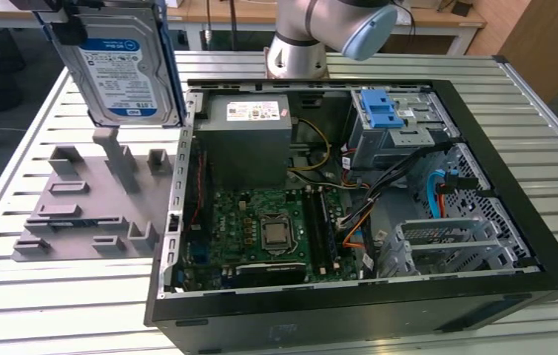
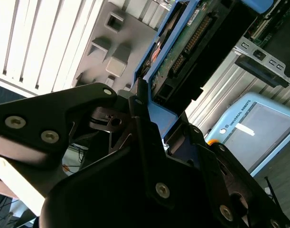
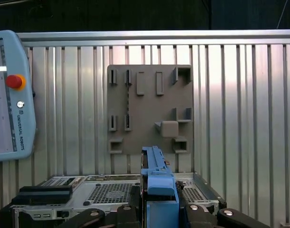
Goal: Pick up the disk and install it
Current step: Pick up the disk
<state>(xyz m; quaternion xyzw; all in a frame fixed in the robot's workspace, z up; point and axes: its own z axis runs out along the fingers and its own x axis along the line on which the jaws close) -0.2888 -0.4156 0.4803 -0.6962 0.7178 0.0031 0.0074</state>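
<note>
The disk (image 1: 121,66), a silver hard drive with a blue-and-white label in a blue plastic carrier, hangs upright in the air at the exterior view's upper left. It is above the grey holder plate (image 1: 92,200) and clear of it. My gripper (image 1: 66,9) is shut on the disk's upper end, at the picture's top edge. The first wrist view looks along the blue carrier edge (image 3: 156,180) between the black fingers (image 3: 201,216), down onto the holder plate (image 3: 149,107). The second wrist view has the disk's circuit-board side (image 2: 192,42) clamped in the gripper (image 2: 149,111).
An open black computer case (image 1: 516,185) lies to the exterior view's right of the plate, with a grey power supply box (image 1: 249,133), a motherboard (image 1: 269,229) and a grey drive cage with a blue latch (image 1: 382,111). A teach pendant (image 3: 9,95) rests on the slatted table (image 1: 22,296).
</note>
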